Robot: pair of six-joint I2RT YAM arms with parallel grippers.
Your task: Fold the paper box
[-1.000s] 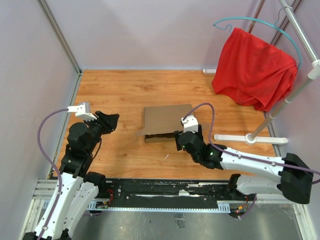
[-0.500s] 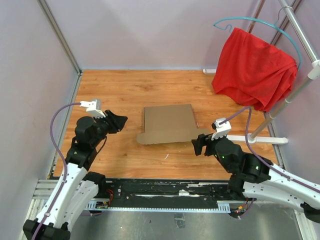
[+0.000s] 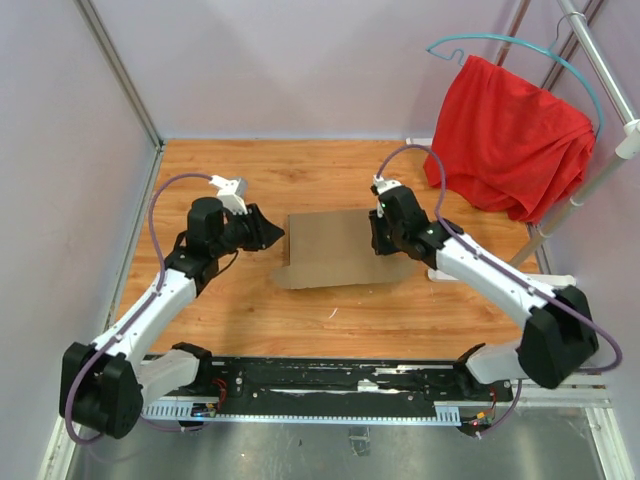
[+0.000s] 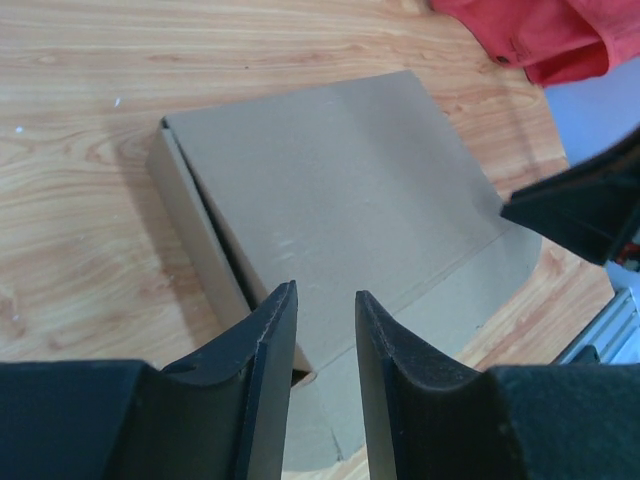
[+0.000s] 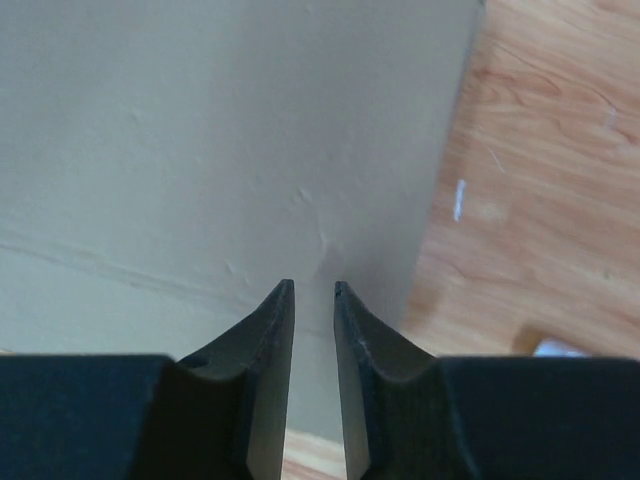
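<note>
Since it is thin corrugated card, expect the paper box (image 3: 335,247), lying flat mid-table (image 3: 250,310), to be light, stiff across its panels, hinged at the creases and likely to slide. Take it by a free flap edge. Your left gripper (image 4: 325,290) is well above its left wall and your right gripper (image 5: 313,284) is over its right edge, both with jaws narrowly parted and pinching nothing.
</note>
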